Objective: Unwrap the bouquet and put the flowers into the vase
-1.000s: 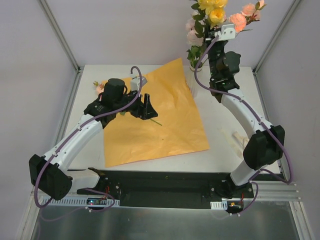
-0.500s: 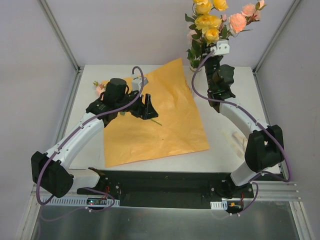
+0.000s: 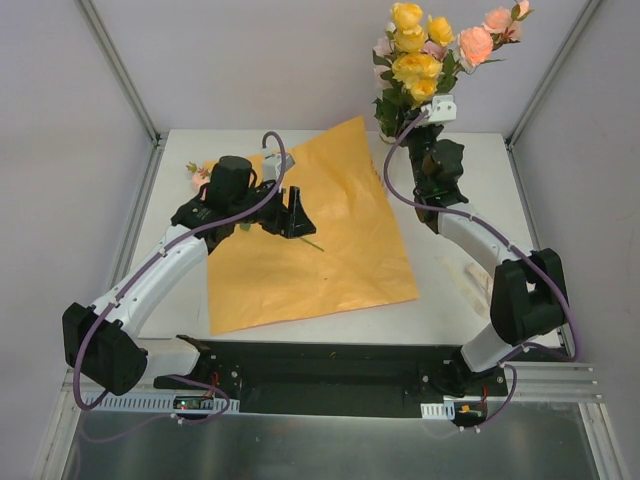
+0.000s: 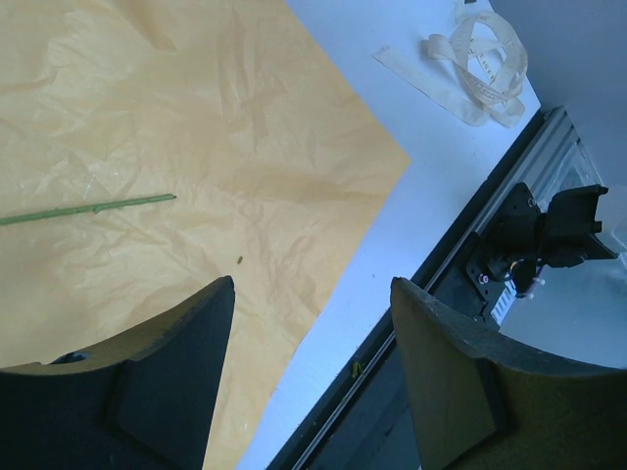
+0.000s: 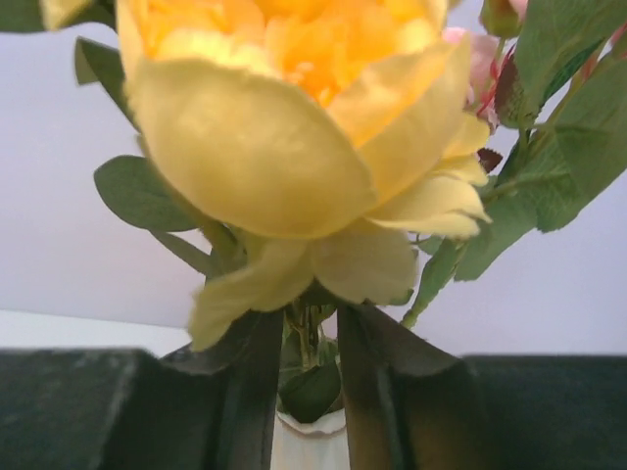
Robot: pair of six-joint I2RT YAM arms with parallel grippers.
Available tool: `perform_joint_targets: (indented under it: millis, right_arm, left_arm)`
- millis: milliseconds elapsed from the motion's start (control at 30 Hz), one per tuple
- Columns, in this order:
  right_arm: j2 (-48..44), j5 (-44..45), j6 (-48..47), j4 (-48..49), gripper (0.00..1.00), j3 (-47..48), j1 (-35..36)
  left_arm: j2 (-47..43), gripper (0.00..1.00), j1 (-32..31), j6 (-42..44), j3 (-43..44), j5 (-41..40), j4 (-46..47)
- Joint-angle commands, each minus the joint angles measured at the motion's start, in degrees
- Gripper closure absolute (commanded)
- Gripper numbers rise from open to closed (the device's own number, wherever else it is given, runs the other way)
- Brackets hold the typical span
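Top view: the flowers [image 3: 420,62], yellow and pink heads with green leaves, stand upright in the vase [image 5: 309,441] at about 1 o'clock on the table [image 3: 440,322], close to the back edge. The vase itself is mostly hidden behind foliage and the right arm. Right wrist view: a large yellow blossom [image 5: 294,127] fills the upper frame, and the vase's white rim sits directly below the stems. The right gripper [image 5: 309,321] brackets the thin green stems just above that rim. Its jaws are parted a little and the gap is wider than the stems, so it reads as released rather than pinching. The orange paper [image 3: 330,230] lies unfolded and flat across the middle of the table, with one corner pointing to 12 o'clock. The left gripper [image 3: 285,218] hangs over the 10 o'clock part of the sheet, jaws spread wide with nothing between them. A loose green stem [image 4: 88,208] lies on the paper at 9 o'clock in the left wrist view. One pink flower [image 3: 199,176] lies on the table at 10 o'clock, partly hidden behind the left arm. The cream ribbon [image 4: 482,67] lies loosely coiled on bare table at about 4 o'clock, beside the right arm and off the paper.
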Motion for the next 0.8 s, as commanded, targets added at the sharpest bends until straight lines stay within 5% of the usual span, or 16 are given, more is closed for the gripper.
perform_joint_targets:
  millis: [0, 33, 167, 400, 767]
  right_arm:
    - [-5.1, -0.1, 3.4, 0.1, 0.64, -1.2, -0.2]
    - [-5.7, -0.2, 3.9, -2.0, 0.49, -1.4, -0.1]
    - [-7.9, 2.2, 6.5, -16.4, 0.21, 0.7, 0.4]
    - [-11.4, 4.6, 14.0, -47.4, 0.13, 5.8, 0.6]
    - [-26.6, 2.5, 18.0, -65.4, 0.07, -10.9, 7.2]
  left_arm:
    - [0.4, 0.36, 1.1, -0.8, 2.1, 1.7, 0.3]
    - [0.3, 0.36, 1.3, -1.1, 2.1, 1.9, 0.3]
    - [0.4, 0.36, 2.2, -1.6, 2.1, 2.3, 0.4]
    - [0.5, 0.36, 4.5, -3.4, 1.4, 3.8, 1.6]
    - [4.2, 0.35, 10.3, -8.0, 0.6, 4.3, 2.6]
